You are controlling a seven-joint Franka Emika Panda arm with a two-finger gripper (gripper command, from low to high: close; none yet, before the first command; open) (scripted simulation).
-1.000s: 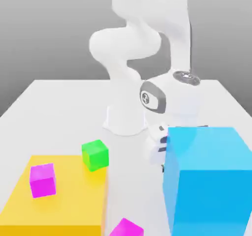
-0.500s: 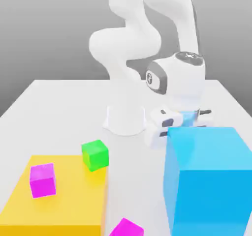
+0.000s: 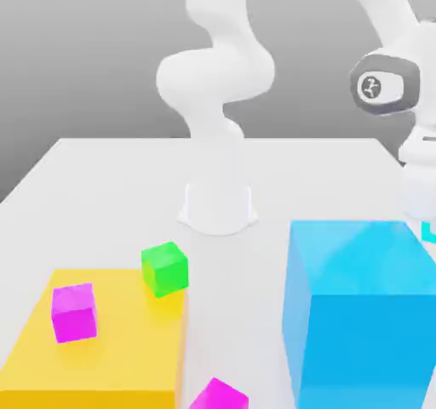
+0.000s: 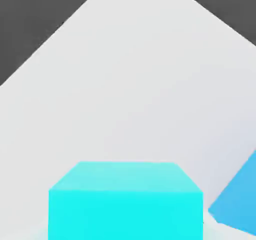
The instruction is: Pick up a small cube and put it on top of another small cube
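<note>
A small cyan cube [image 4: 125, 200] sits close before the hand camera, lifted off the white table [image 4: 130, 94]. In the exterior view a sliver of that cyan cube [image 3: 429, 230] hangs under my gripper [image 3: 423, 218] at the exterior view's right edge, just above the big blue cube's far right corner. My gripper is shut on it. A small green cube [image 3: 164, 267] rests on the corner of a flat yellow slab [image 3: 119, 369]. One small magenta cube [image 3: 74, 312] stands on that slab, and another magenta cube [image 3: 218, 395] lies at the front edge.
A large blue cube [image 3: 362, 313] fills the front right of the exterior view, and its corner [image 4: 240, 199] appears beside the held cube. My arm's white base [image 3: 218, 207] stands at the table's middle back. Bare table lies between the base and the slab.
My hand has risen from behind the large blue cube and swung to the exterior view's right, taking the cyan cube up with it. The other cubes have not moved.
</note>
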